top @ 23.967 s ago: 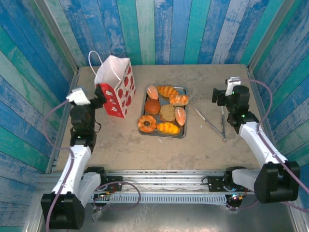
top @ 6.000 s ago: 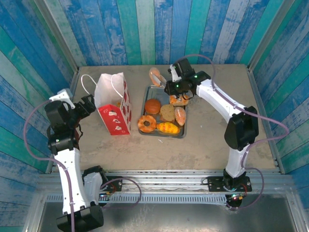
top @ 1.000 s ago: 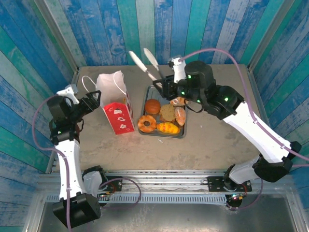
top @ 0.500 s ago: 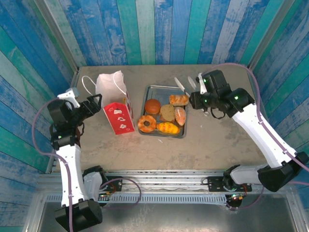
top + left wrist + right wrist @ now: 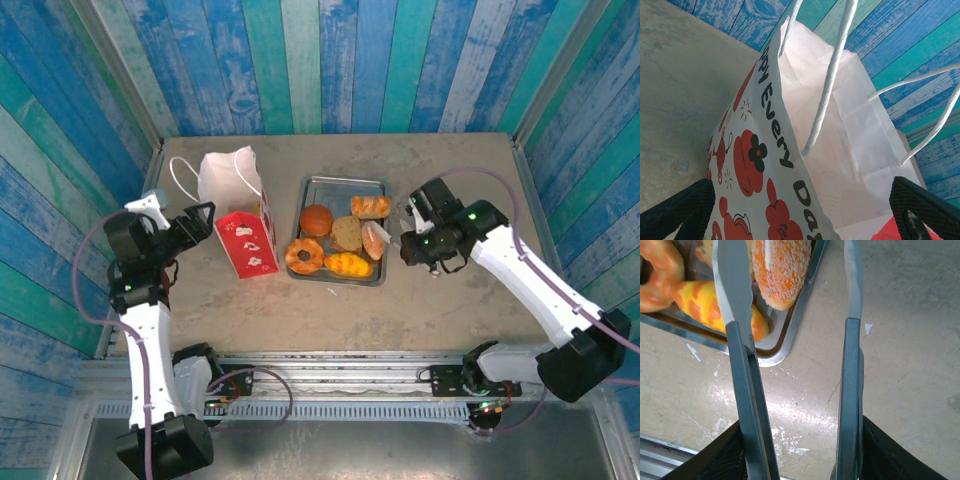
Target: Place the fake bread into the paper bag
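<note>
nearest us is the r gripper [image 5: 408, 243] [image 5: 800, 440]: its jaws are clamped on the outer sides of the metal tongs [image 5: 740, 370], so they sit just as far apart as the tongs' two arms, and the arms are spread w/ nothing gripped btw the blades. just ahead of those jaws lies bare table [image 5: 900, 340], then the rounded corner of the grey tray [image 5: 790, 335]. on the wrist cam's left side of the jaws, one blade reaches over that corner, above a croissant [image 5: 697, 300]; the other blade hangs outside the rim, over the table. further ahead, in line w/ the gap btw the blades, lies a sugared roll [image 5: 780, 270]. it's close by the left blade, tho we can't tell if they touch. a ring donut [image 5: 655, 275] sits off to the left of it. from the top cam we count six pcs of fake bread [image 5: 347, 233] on the tray, all ahead of the r jaws. the l gripper [image 5: 200, 218] [image 5: 801, 200] has its jaws wide open and holds nothing. the paper bag [image 5: 765, 165] stands upright right in front of them, mouth open. on the wrist cam its printed side and white inside span the gap btw the fingertips [image 5: 700, 195]; we can't tell if the tips touch the paper. its cord handles [image 5: 827, 90] rise beyond the jaws. bag and tray stand apart, the bag well off to the side of the r jaws.
</note>
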